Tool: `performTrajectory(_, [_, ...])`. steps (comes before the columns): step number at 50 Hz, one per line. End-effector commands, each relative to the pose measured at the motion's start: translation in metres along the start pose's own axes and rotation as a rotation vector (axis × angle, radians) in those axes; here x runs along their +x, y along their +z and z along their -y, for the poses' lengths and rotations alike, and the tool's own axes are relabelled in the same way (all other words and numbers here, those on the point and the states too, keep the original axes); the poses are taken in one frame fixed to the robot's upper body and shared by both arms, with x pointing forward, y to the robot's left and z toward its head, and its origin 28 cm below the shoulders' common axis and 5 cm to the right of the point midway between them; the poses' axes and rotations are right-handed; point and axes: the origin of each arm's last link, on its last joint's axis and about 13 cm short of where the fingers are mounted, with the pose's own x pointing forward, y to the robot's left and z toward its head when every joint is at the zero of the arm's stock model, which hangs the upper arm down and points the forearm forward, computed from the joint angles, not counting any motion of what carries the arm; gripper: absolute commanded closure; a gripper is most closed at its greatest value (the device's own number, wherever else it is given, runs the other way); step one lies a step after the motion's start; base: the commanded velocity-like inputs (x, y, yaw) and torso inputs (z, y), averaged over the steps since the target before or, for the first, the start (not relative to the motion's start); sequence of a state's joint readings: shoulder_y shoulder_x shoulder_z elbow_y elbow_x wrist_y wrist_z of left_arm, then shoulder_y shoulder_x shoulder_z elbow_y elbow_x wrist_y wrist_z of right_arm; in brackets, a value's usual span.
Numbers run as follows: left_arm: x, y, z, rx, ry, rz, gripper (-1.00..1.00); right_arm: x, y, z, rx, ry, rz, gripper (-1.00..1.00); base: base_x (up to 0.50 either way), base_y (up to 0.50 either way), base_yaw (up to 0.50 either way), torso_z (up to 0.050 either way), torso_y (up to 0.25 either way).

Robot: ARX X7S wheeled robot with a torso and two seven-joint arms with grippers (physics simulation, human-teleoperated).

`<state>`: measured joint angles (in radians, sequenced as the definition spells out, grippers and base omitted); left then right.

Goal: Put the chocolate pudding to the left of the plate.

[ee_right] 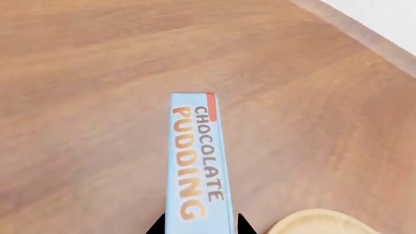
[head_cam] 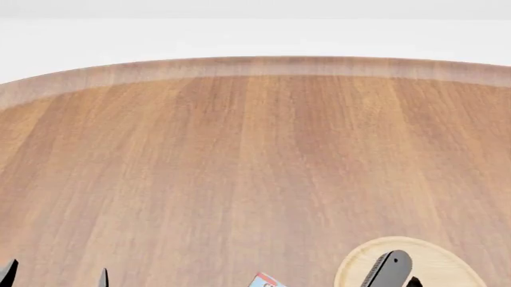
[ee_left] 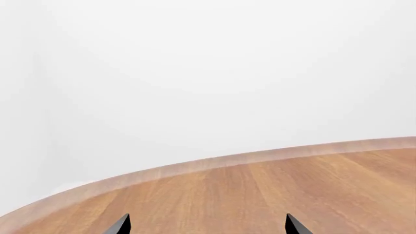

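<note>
Left gripper (ee_left: 206, 225): two matte black, wedge-shaped fingertips tapering to sharp points. Right gripper (ee_right: 198, 227): same black, angular finger pads, plain and unmarked. Head view: a dark grey, rounded, oblong right finger (head_cam: 387, 269) with smooth casing; no cables or screws visible.

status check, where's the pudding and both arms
Left end effector open, empty over table. Right end effector astride chocolate pudding, grip unconfirmed. Plate just right of it. Nothing blocking.
</note>
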<state>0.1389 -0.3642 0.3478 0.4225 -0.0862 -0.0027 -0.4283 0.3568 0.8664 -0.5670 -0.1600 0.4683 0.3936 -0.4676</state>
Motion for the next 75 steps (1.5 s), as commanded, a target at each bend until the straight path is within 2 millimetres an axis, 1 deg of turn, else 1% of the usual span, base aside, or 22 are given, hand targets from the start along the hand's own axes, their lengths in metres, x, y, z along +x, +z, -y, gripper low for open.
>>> performTrajectory(1, [0.000,0.000,0.000,-0.001,-0.002,-0.001,-1.00,0.003,0.017,0.013,-0.030,-0.028,0.037,1.00,0.00,0.00,0.00,0.000,0.000])
performTrajectory(12, [0.000,0.000,0.000,-0.001,-0.003,0.000,-1.00,0.017,0.023,0.027,-0.017,-0.037,0.029,1.00,0.00,0.00,0.00,0.000,0.000])
performTrajectory(17, [0.001,-0.001,0.000,-0.001,-0.002,0.000,-1.00,0.023,0.022,0.028,-0.014,-0.033,0.028,1.00,0.00,0.00,0.00,0.000,0.000])
performTrajectory(28, [0.000,-0.001,0.000,-0.004,-0.001,0.000,-1.00,0.031,0.016,0.034,0.017,-0.039,0.025,1.00,0.00,0.00,0.00,0.000,0.000])
performTrajectory(48, [0.001,-0.001,-0.001,-0.003,0.000,-0.002,-1.00,0.043,-0.004,0.035,0.073,-0.047,0.010,1.00,0.00,0.00,0.00,0.000,0.001])
performTrajectory(62, [0.001,0.000,-0.001,-0.002,0.000,-0.001,-1.00,0.050,-0.001,0.044,0.100,-0.074,0.020,1.00,0.00,0.00,0.00,0.000,0.000])
performTrajectory(75, [0.001,-0.001,-0.001,-0.003,0.000,-0.001,-1.00,0.058,-0.013,0.041,0.127,-0.072,0.015,1.00,0.00,0.00,0.00,0.000,0.000])
